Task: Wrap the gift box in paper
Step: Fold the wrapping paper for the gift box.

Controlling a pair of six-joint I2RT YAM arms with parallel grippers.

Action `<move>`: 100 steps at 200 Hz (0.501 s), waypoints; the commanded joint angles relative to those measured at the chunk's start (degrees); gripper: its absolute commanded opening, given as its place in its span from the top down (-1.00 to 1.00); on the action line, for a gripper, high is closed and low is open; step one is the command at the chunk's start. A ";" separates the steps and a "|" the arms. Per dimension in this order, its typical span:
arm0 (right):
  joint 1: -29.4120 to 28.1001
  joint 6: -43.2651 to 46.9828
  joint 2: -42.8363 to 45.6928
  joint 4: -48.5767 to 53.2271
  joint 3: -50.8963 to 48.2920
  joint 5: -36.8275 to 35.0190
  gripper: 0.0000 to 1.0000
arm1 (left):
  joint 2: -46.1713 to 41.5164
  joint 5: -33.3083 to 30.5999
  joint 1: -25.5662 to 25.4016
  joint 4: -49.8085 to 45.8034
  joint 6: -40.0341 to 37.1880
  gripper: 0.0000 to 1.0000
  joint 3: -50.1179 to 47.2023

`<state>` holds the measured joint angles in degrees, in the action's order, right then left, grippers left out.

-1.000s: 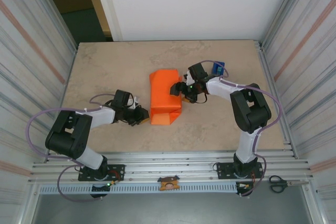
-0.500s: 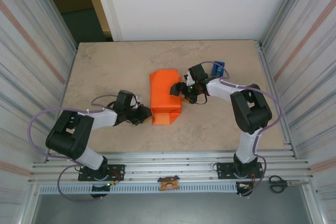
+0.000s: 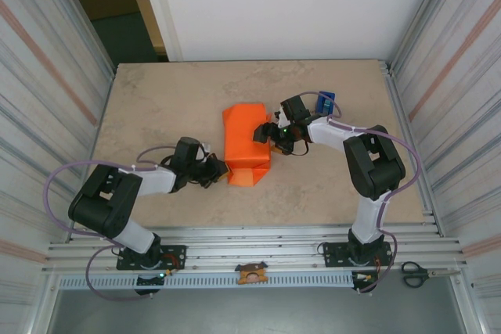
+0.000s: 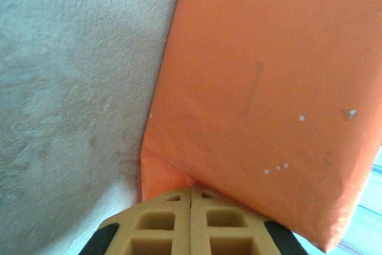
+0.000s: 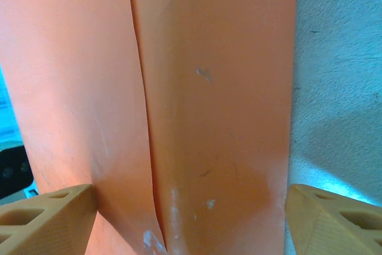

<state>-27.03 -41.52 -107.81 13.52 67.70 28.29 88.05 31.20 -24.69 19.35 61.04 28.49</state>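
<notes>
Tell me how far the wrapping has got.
Done: the paper is folded into a long parcel, its edges meeting in a seam on the right side. In hand: the left fingers are shut at the parcel's near-left corner flap; the right fingers stand open over it. Left, it seems: closing and taping the ends; the blue tape dispenser sits beside the right arm.

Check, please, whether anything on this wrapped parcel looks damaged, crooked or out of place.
Nothing is torn or spilled. The paper has small whitish scuffs, and its overlap seam runs slightly slanted, not parallel to the parcel's edge. At the near left corner a small flap sticks out loose, right at the tips of the shut left gripper.
</notes>
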 commanded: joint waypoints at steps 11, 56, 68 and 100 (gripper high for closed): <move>-0.49 -0.73 -0.06 1.97 -1.94 -3.00 -0.62 | 1.38 -1.39 -1.09 7.37 5.04 0.90 -0.84; -0.47 -0.82 -0.10 1.49 -2.07 -2.32 -0.61 | 3.02 -4.70 -3.54 13.86 10.29 0.89 -1.46; -0.48 -0.98 -0.14 1.38 -2.17 -2.30 -0.61 | 3.66 -6.16 -4.40 16.05 11.68 0.89 -1.63; -0.57 -1.06 -0.27 1.06 -2.40 -1.85 -0.61 | 5.41 -10.08 -6.65 19.62 14.09 0.89 -1.51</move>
<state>-27.03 -41.58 -107.74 11.97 67.09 28.29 92.31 26.15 -30.00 32.58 71.92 26.83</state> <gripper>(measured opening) 0.806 0.065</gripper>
